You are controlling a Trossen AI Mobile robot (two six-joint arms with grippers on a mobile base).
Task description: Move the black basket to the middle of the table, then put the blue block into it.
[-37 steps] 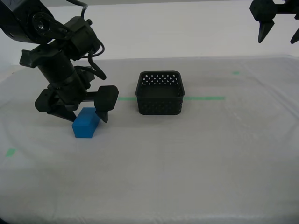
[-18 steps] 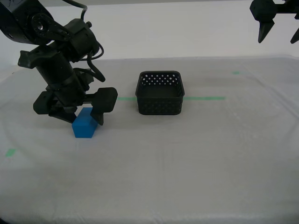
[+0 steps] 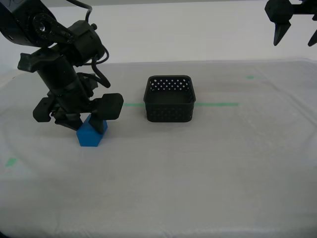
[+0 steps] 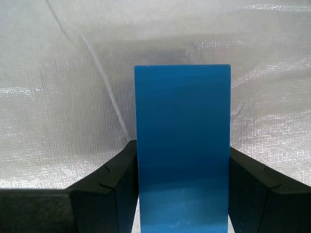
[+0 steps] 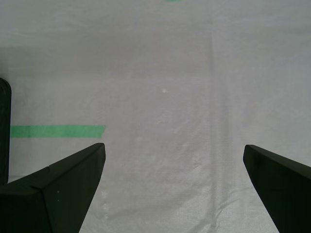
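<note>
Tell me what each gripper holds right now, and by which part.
My second gripper is shut on the blue block, fingers pressed on its two opposite long sides. My first gripper is open, holding nothing.

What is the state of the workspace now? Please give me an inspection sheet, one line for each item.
Surface: table under whitish cloth, with green tape line and small tape bits.
Job's things: black basket upright, empty, on the tape line; blue block on the cloth, apart from the basket.
Clutter: nothing seen.
Grippers: my second gripper shut on the blue block; my first gripper open, raised, holding nothing.
Cables: black cable looped on the second arm.
Surroundings: plain white wall.
</note>
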